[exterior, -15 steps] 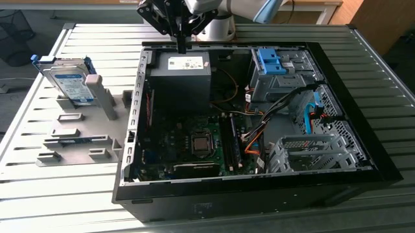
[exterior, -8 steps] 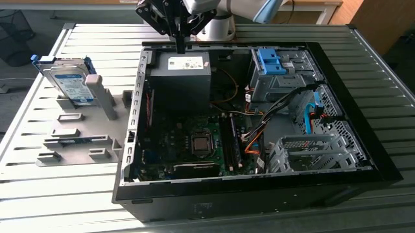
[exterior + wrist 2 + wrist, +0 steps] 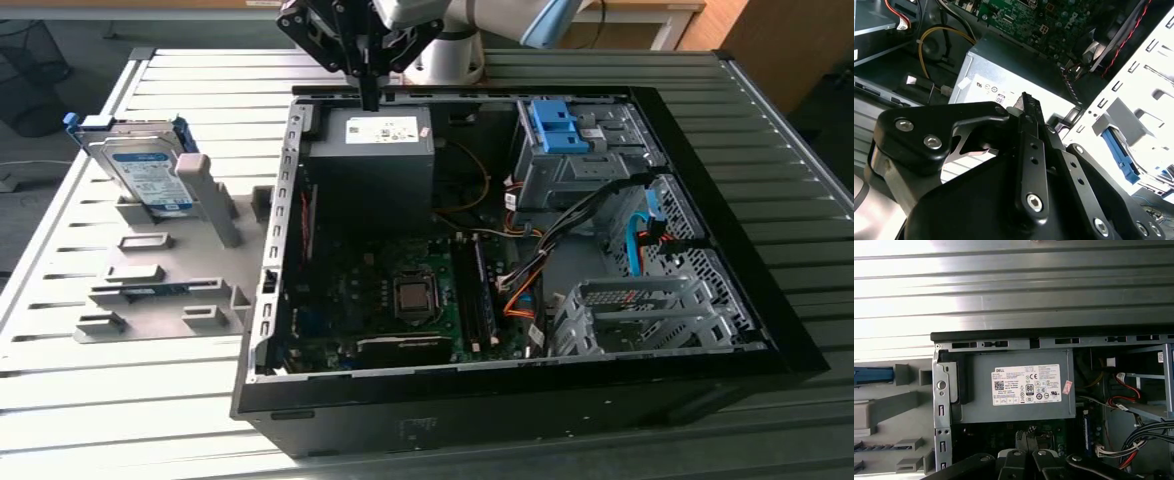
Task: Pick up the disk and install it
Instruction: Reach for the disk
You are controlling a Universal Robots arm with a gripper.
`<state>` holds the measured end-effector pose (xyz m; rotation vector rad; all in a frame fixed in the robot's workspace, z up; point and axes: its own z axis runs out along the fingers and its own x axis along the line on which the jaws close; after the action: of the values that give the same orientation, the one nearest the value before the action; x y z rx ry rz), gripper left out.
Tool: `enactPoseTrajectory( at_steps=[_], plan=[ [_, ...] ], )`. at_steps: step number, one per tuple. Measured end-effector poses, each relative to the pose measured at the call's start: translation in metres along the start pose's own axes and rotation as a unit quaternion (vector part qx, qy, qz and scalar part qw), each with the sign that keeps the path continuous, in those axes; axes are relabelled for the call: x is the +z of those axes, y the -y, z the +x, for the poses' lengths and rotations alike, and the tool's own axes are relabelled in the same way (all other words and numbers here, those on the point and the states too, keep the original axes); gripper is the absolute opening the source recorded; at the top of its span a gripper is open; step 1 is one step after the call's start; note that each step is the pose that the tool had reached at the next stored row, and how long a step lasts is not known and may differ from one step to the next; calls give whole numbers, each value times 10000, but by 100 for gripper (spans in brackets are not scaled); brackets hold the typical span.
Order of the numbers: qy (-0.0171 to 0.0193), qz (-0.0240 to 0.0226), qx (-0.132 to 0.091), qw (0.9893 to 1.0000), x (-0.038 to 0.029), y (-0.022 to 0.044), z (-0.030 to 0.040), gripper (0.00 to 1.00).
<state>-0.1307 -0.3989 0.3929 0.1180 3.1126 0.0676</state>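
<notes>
Slatted metal surface (image 3: 80,400) | exterior view's left: your disk (image 3: 140,165) stands in the grey rack (image 3: 174,300), not yet picked up | centre: your gripper (image 3: 367,98) is closed on nothing, above the power supply (image 3: 380,135) in the open case (image 3: 534,388) | right: drive cage (image 3: 587,175) carries a blue clip (image 3: 554,125); install outstanding.

Disk (image 3: 142,172) upright in rack (image 3: 158,300), exterior view's left of case (image 3: 790,345), end effector (image 3: 370,98) over power supply (image 3: 367,165).
</notes>
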Motion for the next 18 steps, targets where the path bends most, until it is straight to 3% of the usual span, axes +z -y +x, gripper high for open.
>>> enactPoseTrajectory(
  at_steps=[18],
  plan=[
    [-2, 0, 0, 10000, 9, 4, 44, 11]
  ],
)
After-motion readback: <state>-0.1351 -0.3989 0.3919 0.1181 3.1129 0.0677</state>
